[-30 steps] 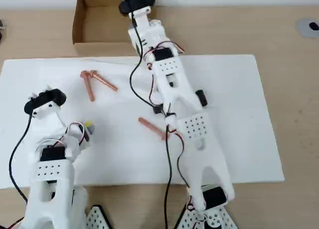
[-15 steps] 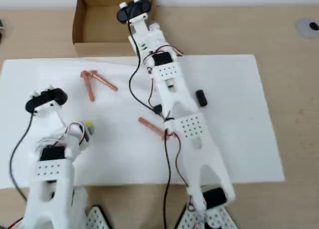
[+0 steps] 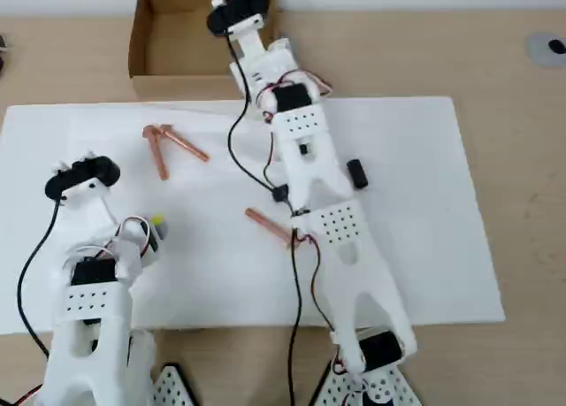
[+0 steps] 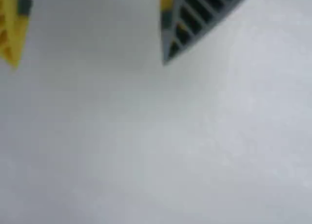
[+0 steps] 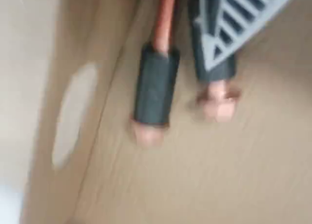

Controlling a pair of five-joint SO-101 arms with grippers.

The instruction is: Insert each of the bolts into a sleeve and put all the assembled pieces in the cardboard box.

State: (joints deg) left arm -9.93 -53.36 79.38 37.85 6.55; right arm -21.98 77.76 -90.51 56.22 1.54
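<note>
Inside the cardboard box we count two assembled pieces, each a copper bolt in a black sleeve. The first piece lies beside the second piece on the box floor, near a wall. The right gripper hangs in the box over the second piece; we cannot tell how wide it stands.

Outside the box, on the white sheet, we count three bare bolts. One bolt and another bolt meet at their heads near the box. A third bolt lies farther from it, partly under the right arm. One loose sleeve lies past that arm.

The left gripper, well away from the box, stands wide over the sheet, holding nothing.
</note>
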